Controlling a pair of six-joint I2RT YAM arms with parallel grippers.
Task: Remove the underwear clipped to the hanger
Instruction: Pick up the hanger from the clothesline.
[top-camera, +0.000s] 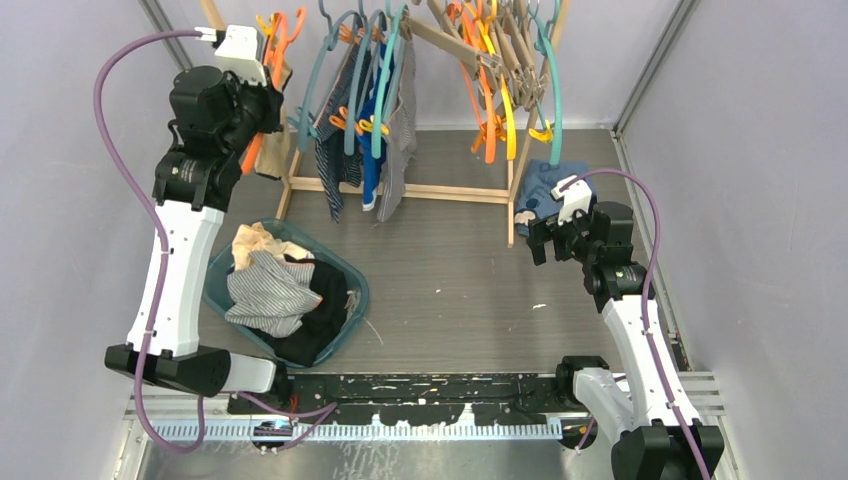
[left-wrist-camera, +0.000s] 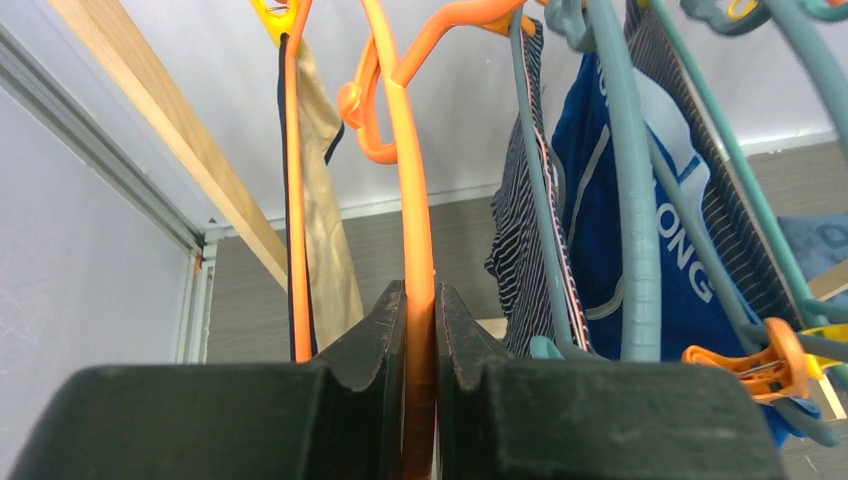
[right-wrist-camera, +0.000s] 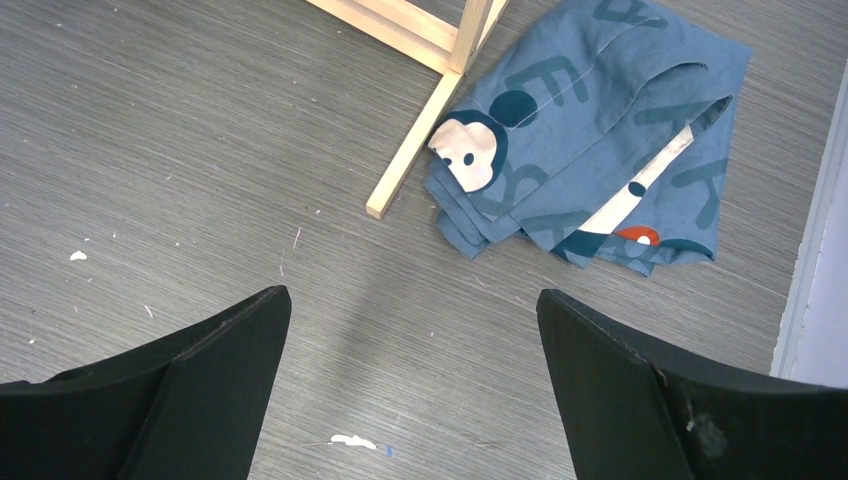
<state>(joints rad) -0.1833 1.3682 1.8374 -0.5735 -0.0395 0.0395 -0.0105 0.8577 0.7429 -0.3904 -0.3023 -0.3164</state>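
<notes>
My left gripper (top-camera: 266, 108) (left-wrist-camera: 420, 290) is raised at the rack's left end and shut on the thin bar of an orange hanger (left-wrist-camera: 408, 180). A beige underwear with navy trim (left-wrist-camera: 325, 200) (top-camera: 270, 160) hangs just left of it on another orange hanger. To the right, on teal hangers, hang a navy pinstriped underwear (left-wrist-camera: 512, 230) (top-camera: 328, 150), a bright blue one (left-wrist-camera: 600, 200) (top-camera: 370, 155) and a grey one (top-camera: 402, 130). My right gripper (top-camera: 534, 240) (right-wrist-camera: 412, 300) hovers open over the table with nothing between its fingers.
A blue cartoon-face garment (right-wrist-camera: 590, 130) (top-camera: 545, 185) lies by the wooden rack's right foot (right-wrist-camera: 410, 160). A teal basket (top-camera: 356, 290) of clothes sits at the front left. Several bare hangers (top-camera: 500, 70) crowd the rack's right end. An orange clip (left-wrist-camera: 770, 360) grips a teal hanger.
</notes>
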